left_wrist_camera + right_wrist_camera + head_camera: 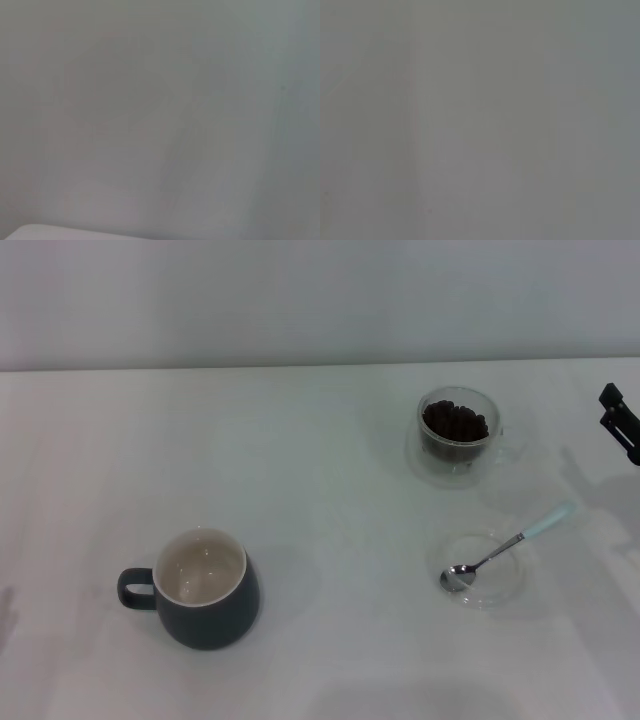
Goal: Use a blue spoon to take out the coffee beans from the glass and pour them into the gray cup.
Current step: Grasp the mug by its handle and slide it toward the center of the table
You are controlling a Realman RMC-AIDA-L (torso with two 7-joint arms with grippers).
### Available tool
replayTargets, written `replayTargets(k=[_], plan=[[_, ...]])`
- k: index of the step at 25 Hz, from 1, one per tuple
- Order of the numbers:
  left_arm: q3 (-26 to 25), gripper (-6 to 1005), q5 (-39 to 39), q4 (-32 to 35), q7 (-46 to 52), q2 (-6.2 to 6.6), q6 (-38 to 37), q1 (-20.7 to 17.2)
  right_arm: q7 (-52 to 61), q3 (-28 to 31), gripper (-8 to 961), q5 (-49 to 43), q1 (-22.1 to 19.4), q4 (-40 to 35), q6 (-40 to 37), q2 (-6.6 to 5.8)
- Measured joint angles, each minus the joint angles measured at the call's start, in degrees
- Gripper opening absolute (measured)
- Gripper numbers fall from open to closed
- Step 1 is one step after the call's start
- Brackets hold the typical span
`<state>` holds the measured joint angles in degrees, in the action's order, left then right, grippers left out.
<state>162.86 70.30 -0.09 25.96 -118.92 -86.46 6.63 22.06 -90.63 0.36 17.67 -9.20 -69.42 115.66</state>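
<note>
1. The gray cup [205, 589] is seen standing upright on the white tabletop [320, 460], toward the robot's left and near the front. Its cream inside is bare, and its loop handle is turned to the left.
2. The glass [459, 434] is seen upright on the right side, farther back, well apart from the gray cup. The coffee beans [456, 421] are heaped inside it, close to the rim.
3. A flat clear dish [479, 569] is placed in front of the glass, nearer the robot, apart from it.
4. The blue spoon [506, 548] is laid across that dish: its metal bowl rests inside the dish, and the pale blue handle is angled back and to the right, past the dish rim.
5. The right end effector [621, 423] is seen only as a dark part at the right edge of the head view, to the right of the glass and clear of it. Whether its fingers are apart or together cannot be told.
6. The left end effector is not seen in any view.
7. Only a plain pale surface is recorded in both wrist views.
</note>
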Motion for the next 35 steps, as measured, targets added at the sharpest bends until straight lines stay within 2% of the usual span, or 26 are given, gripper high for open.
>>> replayTargets(k=[6,18,29,35], plan=[[0.0,888,-1.3,0.0,-0.3,0.00,-0.1,0.0,0.0,0.0,870,0.0,0.0,0.0,0.0,0.00],[0.0,887,-13.3,-4.7,-6.5,0.03,-3.2,-1.2,-0.1,0.2,870,0.0,0.1,0.1,0.3,-0.11],[0.0,888,-22.7,-4.4,-8.2,-0.08,2.1,5.1,-0.2,0.2,870,0.1,0.4,-0.5,0.4,-0.10],[0.0,888,-24.9,-4.1,-8.2,-0.10,4.2,6.9,-0.2,0.2,870,0.1,0.2,-0.4,0.3,-0.09]])
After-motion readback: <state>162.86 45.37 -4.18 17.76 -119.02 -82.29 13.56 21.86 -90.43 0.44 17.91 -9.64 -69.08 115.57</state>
